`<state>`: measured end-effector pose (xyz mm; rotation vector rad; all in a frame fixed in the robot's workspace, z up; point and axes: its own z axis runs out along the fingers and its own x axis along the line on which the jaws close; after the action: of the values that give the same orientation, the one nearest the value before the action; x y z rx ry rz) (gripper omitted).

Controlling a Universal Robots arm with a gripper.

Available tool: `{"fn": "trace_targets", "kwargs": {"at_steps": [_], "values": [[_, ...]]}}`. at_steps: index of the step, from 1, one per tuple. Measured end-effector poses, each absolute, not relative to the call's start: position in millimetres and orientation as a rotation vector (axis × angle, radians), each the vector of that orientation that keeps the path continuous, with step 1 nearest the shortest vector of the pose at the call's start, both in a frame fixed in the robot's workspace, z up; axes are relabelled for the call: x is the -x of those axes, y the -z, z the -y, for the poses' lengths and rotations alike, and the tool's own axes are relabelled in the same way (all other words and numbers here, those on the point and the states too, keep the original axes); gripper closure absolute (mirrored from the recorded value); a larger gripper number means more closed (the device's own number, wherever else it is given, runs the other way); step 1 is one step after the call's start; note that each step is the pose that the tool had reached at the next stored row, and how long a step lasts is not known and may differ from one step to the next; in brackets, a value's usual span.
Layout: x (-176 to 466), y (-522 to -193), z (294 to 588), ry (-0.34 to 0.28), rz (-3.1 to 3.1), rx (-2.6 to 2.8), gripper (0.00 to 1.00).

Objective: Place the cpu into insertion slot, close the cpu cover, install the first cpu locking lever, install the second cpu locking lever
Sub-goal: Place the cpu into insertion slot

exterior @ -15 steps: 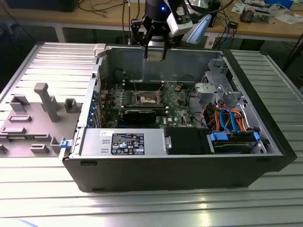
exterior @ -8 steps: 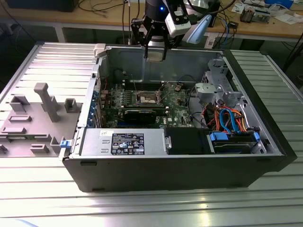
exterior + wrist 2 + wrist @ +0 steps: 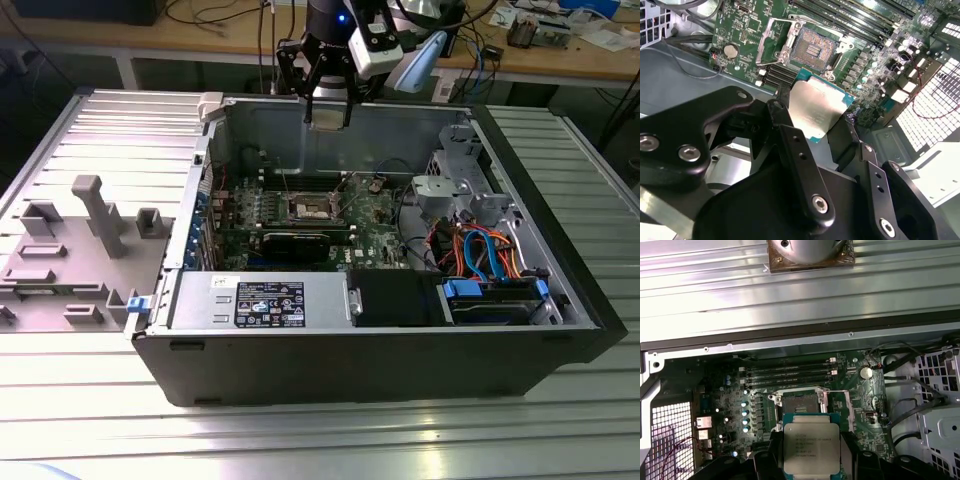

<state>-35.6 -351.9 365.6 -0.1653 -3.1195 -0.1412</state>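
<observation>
The first step is in hand: the gripper [image 3: 815,117], its fingers [image 3: 792,145] pinching the cpu [image 3: 811,447] by its edges, hovers above the bare insertion slot [image 3: 813,48], and seating it likely calls for squaring chip to socket.

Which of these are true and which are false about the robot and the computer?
1. The fingers hold the cpu. True.
2. The cpu sits in the slot. False: the slot is empty, and the cpu hangs above the board.
3. The case is open. True.
4. The slot is covered. False: its pin field shows bare.
</observation>
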Motion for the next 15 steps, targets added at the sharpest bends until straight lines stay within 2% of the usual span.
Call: {"fn": "trace_targets", "kwargs": {"at_steps": [15], "values": [[35.5, -365.6, 351.9, 0.141, 3.119, 0.179, 0.46]]}}
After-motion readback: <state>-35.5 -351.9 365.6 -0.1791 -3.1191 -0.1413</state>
